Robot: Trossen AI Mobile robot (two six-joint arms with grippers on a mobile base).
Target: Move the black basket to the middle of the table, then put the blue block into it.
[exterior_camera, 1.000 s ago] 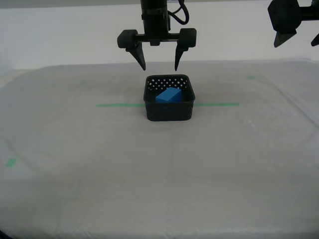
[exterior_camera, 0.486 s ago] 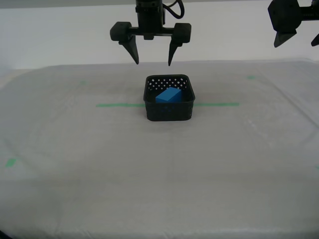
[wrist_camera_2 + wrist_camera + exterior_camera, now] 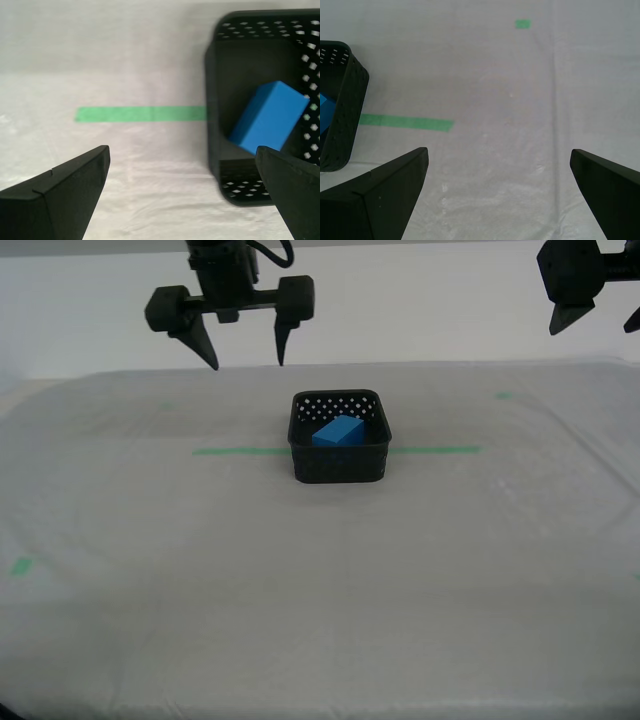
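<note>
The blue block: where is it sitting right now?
The blue block lies tilted inside the black basket, which stands near the middle of the table in the exterior view, across the green tape line.

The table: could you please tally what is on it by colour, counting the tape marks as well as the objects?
Black: 1, the basket
Blue: 1, the block, lying inside the basket
Green: 4, the tape line and three small marks on the table
Total: 6
</note>
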